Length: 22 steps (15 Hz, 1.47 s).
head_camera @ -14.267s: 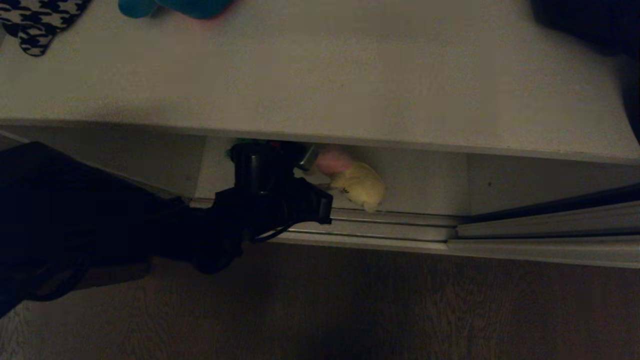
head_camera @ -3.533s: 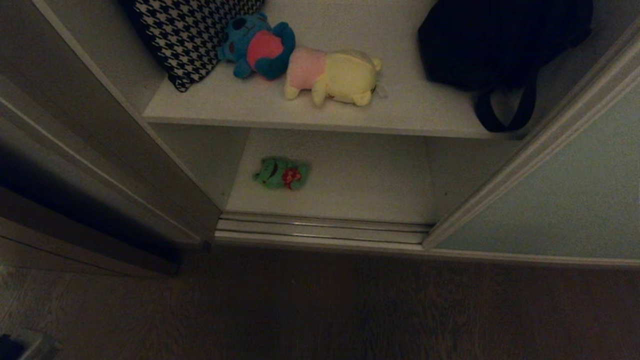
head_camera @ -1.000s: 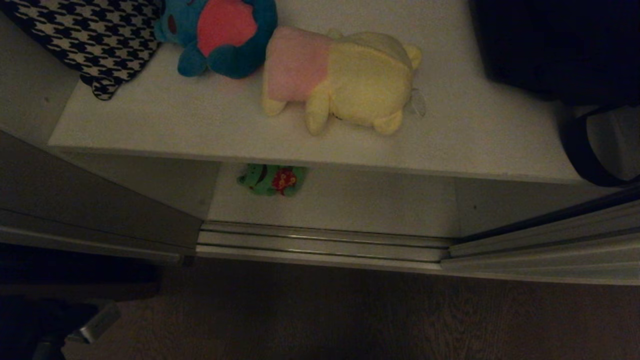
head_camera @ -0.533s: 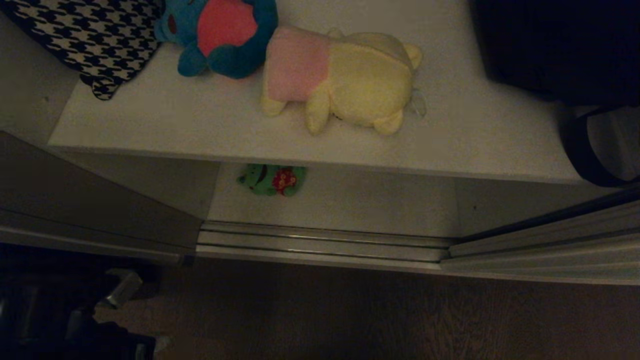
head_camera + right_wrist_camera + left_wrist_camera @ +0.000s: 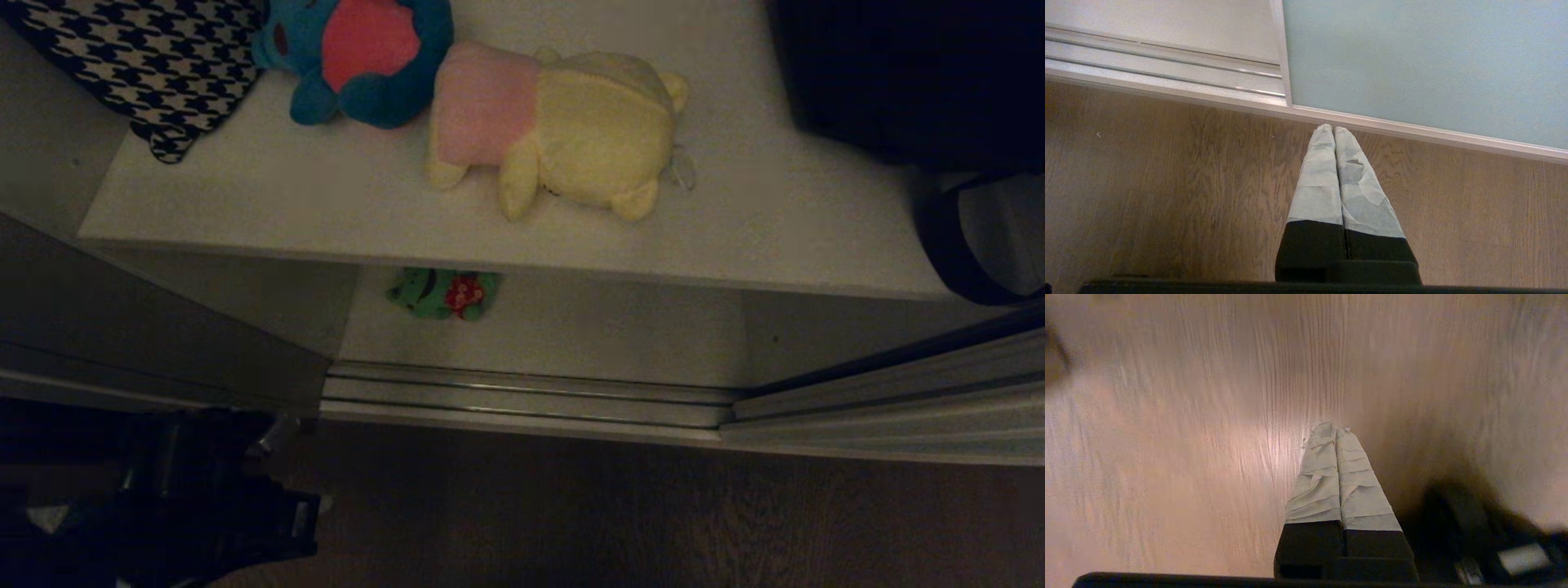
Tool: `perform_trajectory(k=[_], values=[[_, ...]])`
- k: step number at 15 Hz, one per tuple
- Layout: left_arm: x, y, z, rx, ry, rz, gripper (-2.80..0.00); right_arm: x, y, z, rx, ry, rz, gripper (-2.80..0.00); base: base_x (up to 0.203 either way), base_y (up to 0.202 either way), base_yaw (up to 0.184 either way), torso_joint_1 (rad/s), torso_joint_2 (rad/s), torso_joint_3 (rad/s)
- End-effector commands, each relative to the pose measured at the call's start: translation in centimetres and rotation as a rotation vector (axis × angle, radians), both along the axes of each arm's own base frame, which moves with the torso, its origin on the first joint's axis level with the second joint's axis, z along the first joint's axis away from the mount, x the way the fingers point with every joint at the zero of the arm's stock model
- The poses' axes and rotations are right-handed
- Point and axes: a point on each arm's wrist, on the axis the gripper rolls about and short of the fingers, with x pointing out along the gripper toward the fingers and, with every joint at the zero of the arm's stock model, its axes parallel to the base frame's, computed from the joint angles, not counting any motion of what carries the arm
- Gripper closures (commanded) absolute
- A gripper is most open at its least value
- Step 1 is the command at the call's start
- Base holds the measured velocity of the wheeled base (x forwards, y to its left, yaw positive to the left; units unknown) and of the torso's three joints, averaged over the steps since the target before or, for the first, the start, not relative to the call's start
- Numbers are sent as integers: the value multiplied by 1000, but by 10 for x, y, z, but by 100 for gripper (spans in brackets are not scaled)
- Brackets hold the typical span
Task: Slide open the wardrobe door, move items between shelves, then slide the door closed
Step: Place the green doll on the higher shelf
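The sliding wardrobe door [image 5: 1412, 53] stands slid to the right, its pale frame [image 5: 898, 392] beside the open bay. On the upper shelf [image 5: 326, 212] lie a blue toy with a pink belly [image 5: 359, 49] and a cream-yellow and pink toy [image 5: 563, 131]. A green and red toy [image 5: 445, 294] lies on the lower shelf [image 5: 588, 335], half hidden under the upper board. My left arm [image 5: 196, 490] is low at the left, over the floor. My left gripper [image 5: 1335, 430] is shut and empty. My right gripper [image 5: 1334, 130] is shut and empty, by the door's bottom rail.
A houndstooth cushion [image 5: 139, 57] lies at the upper shelf's left end and a black strapped bag [image 5: 906, 73] at its right. The ribbed metal track [image 5: 522, 396] runs along the wardrobe's foot. Wooden floor [image 5: 653, 514] lies in front. A side panel [image 5: 122, 327] bounds the bay's left.
My left arm has moved in the head view at the lower left, toward the wardrobe's left corner. The cream-yellow and pink toy, earlier under the upper board, now lies on the upper shelf. The door and the right gripper have not moved.
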Motion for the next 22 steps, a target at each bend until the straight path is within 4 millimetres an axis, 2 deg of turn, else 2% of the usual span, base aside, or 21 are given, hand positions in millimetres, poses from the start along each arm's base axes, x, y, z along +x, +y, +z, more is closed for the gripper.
perform_trajectory(k=[1, 2, 3, 6, 11, 14, 19, 22], values=[[26, -4, -22, 8, -9, -6, 0, 0, 0, 0, 0, 0, 1, 0, 0, 0, 0, 0, 0, 0], [37, -5, -24, 13, -73, -5, 0, 0, 0, 0, 0, 0, 1, 0, 0, 0, 0, 0, 0, 0], [47, -7, -22, 22, -125, -8, -280, 0, 0, 0, 0, 0, 1, 0, 0, 0, 0, 0, 0, 0], [71, -11, -18, 22, -187, -9, -280, 0, 0, 0, 0, 1, 1, 0, 0, 0, 0, 0, 0, 0], [108, -23, -40, 14, -228, -28, -280, 0, 0, 0, 0, 0, -1, 0, 0, 0, 0, 0, 0, 0], [130, -30, -51, 1, -338, -31, -280, 0, 0, 0, 0, 1, 1, 0, 0, 0, 0, 0, 0, 0], [174, -41, -41, -40, -485, -11, -280, 0, 0, 0, 0, 1, 0, 0, 0, 0, 0, 0, 0, 0], [183, -45, -35, -85, -508, -4, -280, 0, 0, 0, 0, -1, -1, 0, 0, 0, 0, 0, 0, 0]])
